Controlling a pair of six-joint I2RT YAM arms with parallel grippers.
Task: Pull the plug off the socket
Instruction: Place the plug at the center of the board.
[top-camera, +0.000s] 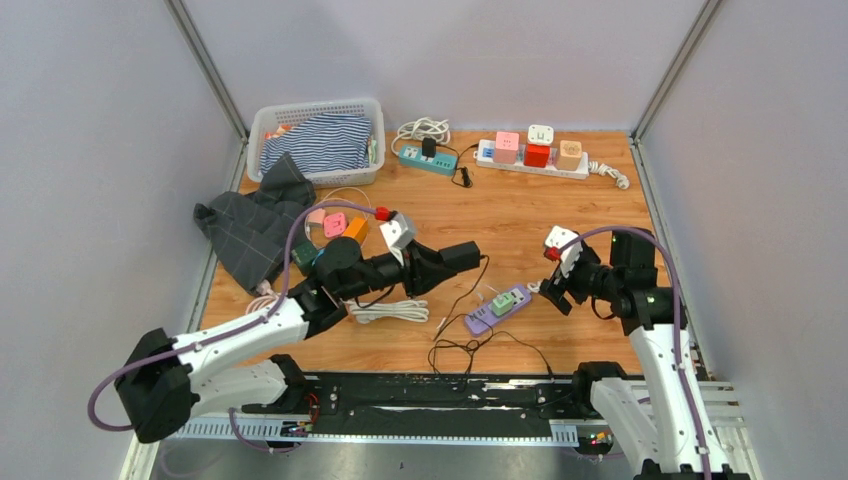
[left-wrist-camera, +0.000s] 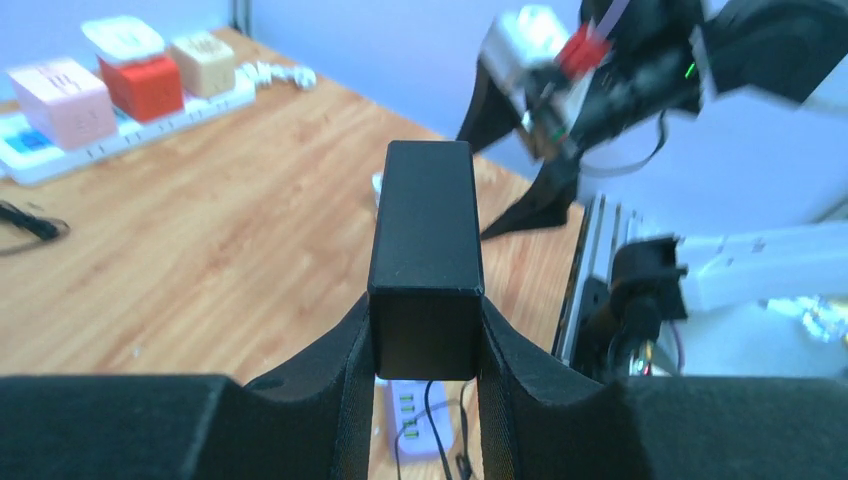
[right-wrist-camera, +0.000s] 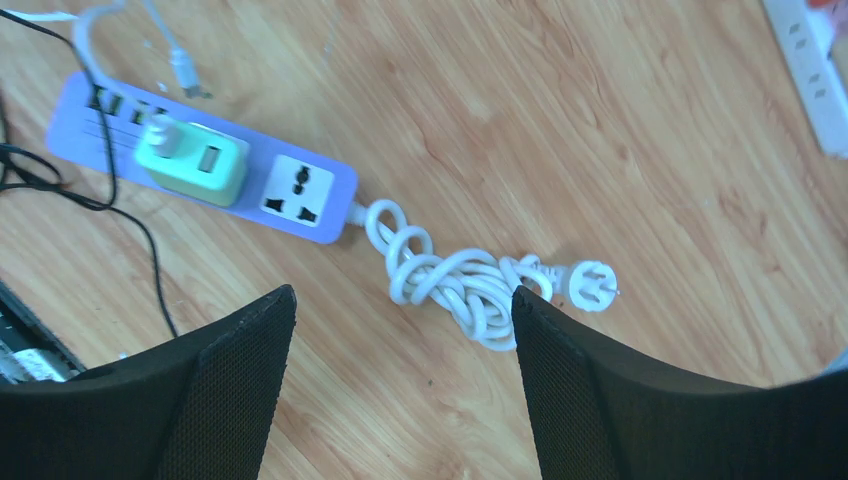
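Gripping the black plug (left-wrist-camera: 425, 230) by its two side faces, the left gripper (left-wrist-camera: 425, 310) holds it in the air, clear of the purple power strip (top-camera: 497, 308). In the top view the plug sits to the left of the strip and a little beyond it. In the left wrist view the strip's end shows on the table under the clamped block, not touching it. A thin black cable (top-camera: 462, 300) trails on the wood just left of the strip.

The right gripper (right-wrist-camera: 402, 300) hangs above the strip's right end, its fingers (right-wrist-camera: 240, 370) spread wide with nothing between them. Below it, a green adapter (right-wrist-camera: 195, 165) stands plugged into the strip, and the socket just right of the adapter is bare. A white cord (right-wrist-camera: 460, 285) leaves that end of the strip in a tangled coil and ends in its own loose plug (right-wrist-camera: 590, 285), which lies flat on the table.

Well beyond the purple strip, near the far wall, lie a white strip (top-camera: 530, 162) carrying pink, red and beige cubes, a teal strip (top-camera: 428, 160) and a white basket (top-camera: 262, 125) of cloth.
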